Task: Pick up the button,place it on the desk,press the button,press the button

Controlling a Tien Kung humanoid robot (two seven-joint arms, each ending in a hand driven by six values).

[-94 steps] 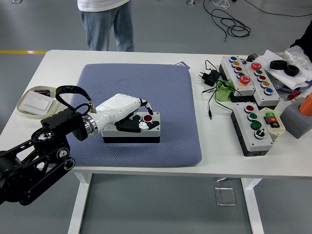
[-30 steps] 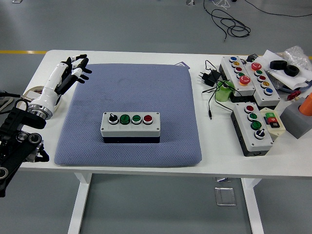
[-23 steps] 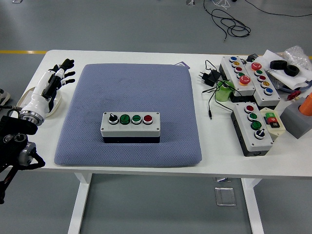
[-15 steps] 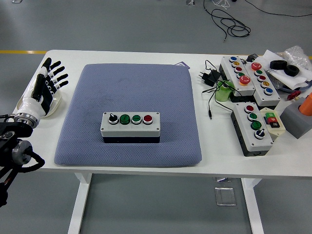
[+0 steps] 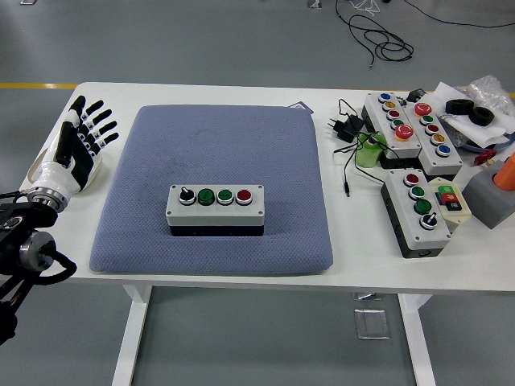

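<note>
The four-button control box point(image 5: 216, 209) sits flat on the blue cushion mat point(image 5: 213, 153), just below the mat's middle. At its ten o'clock, well apart, the left hand point(image 5: 79, 145) hangs over the white table's point(image 5: 322, 265) left edge, fingers spread, holding nothing.

My one camera sits high on my side of the surface point(image 5: 201, 283), looking forward and down from a middling distance, so the near edge runs along the bottom, the grey floor point(image 5: 241, 40) fills the top, and my left arm point(image 5: 24, 241) enters from the left edge.
</note>
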